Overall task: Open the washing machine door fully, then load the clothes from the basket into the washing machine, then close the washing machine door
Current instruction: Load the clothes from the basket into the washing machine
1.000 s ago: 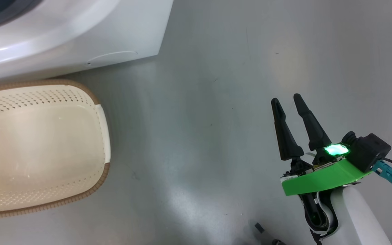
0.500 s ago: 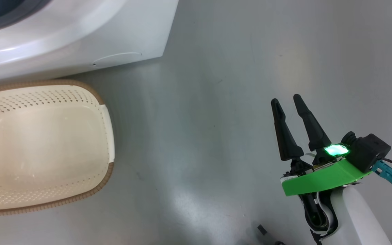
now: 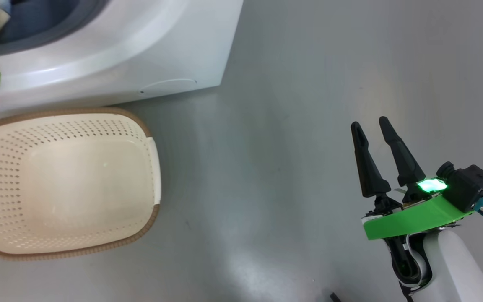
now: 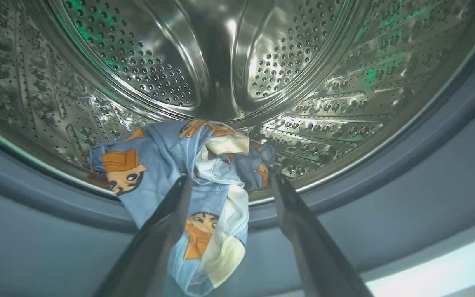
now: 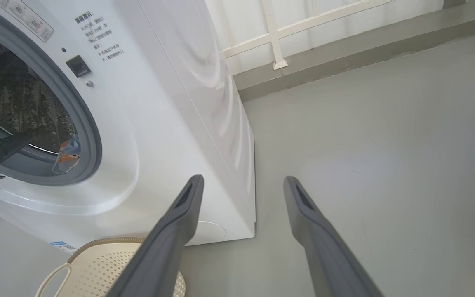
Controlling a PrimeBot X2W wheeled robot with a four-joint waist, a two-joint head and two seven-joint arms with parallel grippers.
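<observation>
The washing machine [image 3: 141, 50] stands at the upper left with its opening uncovered; the washing machine door is out of view. In the left wrist view my left gripper [image 4: 230, 177] is open at the mouth of the steel drum [image 4: 221, 53]. The clothes [image 4: 159, 161], light blue with orange figures and a cream piece, lie on the drum's lip and hang over the grey gasket [image 4: 386, 194] between the fingers. The basket [image 3: 78, 111] sits empty on the floor before the machine. My right gripper [image 3: 370, 122] hovers open over bare floor, far right of the basket.
The right wrist view shows the machine's [image 5: 171, 103] white side, a bit of the clothes [image 5: 66, 154] at the opening, the basket [image 5: 109, 264] below, and a wall with a white frame [image 5: 274, 37] behind. Grey floor [image 3: 287, 167] spreads right of the machine.
The head camera has turned, so machine and basket sit further right and lower, and my left arm's green wrist mount now shows at the left edge. Both grippers stay open.
</observation>
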